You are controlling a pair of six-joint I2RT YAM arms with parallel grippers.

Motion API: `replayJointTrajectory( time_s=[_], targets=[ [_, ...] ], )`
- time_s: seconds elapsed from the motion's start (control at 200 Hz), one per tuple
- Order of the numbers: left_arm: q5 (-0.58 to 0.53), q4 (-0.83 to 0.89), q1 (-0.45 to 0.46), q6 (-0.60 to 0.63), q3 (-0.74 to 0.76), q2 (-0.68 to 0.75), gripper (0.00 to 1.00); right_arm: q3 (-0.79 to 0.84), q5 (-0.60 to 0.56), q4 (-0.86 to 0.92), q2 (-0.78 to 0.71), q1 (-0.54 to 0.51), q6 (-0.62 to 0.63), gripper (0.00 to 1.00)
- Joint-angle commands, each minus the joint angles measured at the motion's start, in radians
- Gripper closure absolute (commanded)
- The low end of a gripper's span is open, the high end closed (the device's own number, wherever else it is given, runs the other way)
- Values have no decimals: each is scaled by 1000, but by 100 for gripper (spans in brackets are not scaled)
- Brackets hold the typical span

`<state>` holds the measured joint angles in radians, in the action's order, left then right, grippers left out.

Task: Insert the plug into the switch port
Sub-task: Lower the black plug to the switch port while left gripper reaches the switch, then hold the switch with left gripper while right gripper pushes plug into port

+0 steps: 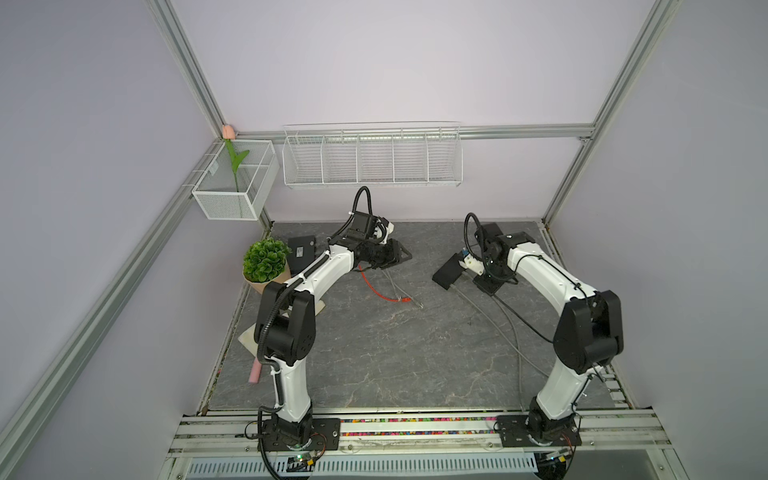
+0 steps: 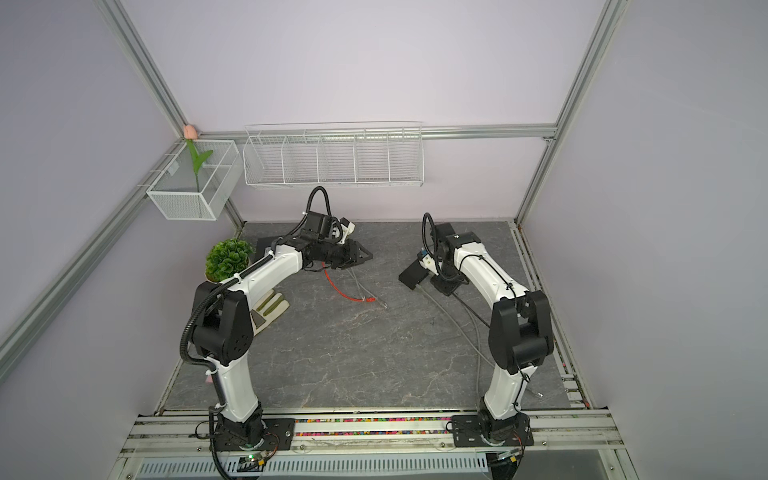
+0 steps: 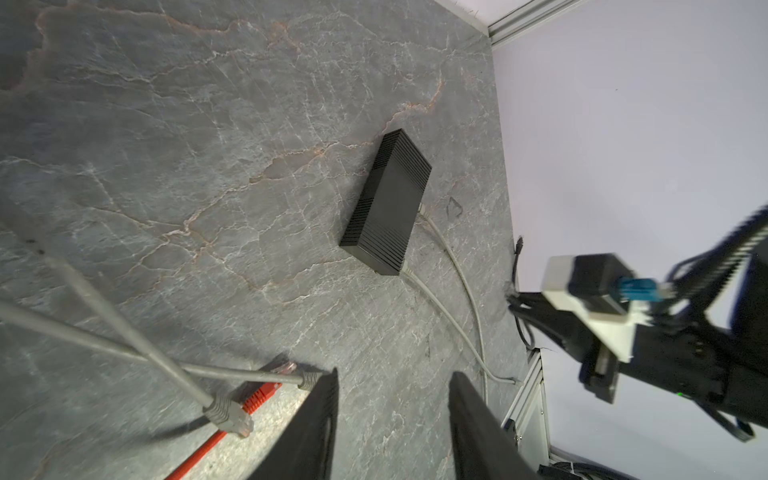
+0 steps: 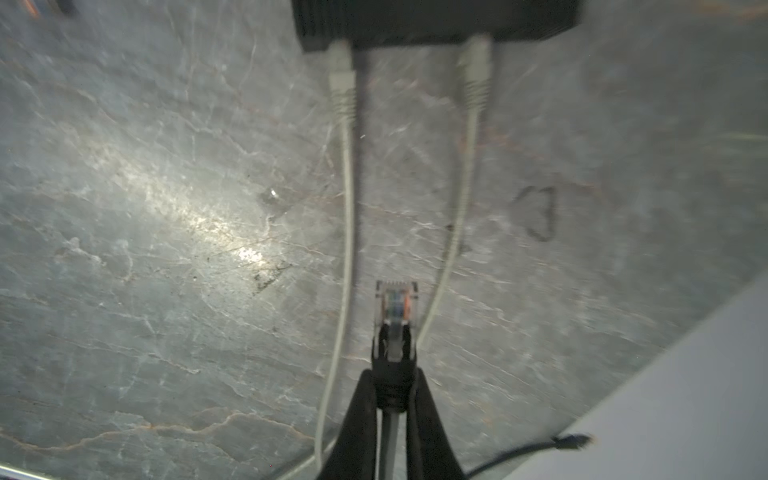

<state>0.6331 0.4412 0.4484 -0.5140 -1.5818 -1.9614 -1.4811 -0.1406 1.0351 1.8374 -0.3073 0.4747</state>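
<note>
Scene: two robot arms are working over a grey stone-patterned desk, seen from above and from each wrist.
Right end effector: its jaws are clamping the black boot of a clear plug, leaving the contact end sticking out free in front, probably so it can enter a port.
Switch: this black box is lying flat on the desk, ahead of the plug and well apart from it; two grey cables are already sitting in its near face.
Left end effector: its jaws are standing apart, gripping nothing, hovering near loose grey and red cable ends.
Progress: the plug is pointing towards the gap between the seated cables, apparently lining up; insertion is not yet done.
</note>
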Motion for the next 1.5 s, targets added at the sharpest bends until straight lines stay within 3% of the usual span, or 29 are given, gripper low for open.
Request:
replayJointTrajectory(
  time_s=[0.0, 0.295, 0.64, 1.095, 1.495],
  targets=[
    [28, -30, 15, 14, -48, -83, 55, 27, 80, -114, 28, -3, -2, 93],
    [-2, -3, 64, 38, -257, -311, 55, -32, 33, -205, 182, -16, 20, 93],
    [-40, 37, 108, 30, -456, -483, 55, -126, -10, -281, 304, 3, 53, 93],
    [-14, 76, 133, -21, -742, -705, 55, -169, 49, -289, 308, 4, 48, 93],
    [66, 96, 141, -30, -818, -771, 57, -115, 91, -297, 257, -12, 41, 93]
  ],
)
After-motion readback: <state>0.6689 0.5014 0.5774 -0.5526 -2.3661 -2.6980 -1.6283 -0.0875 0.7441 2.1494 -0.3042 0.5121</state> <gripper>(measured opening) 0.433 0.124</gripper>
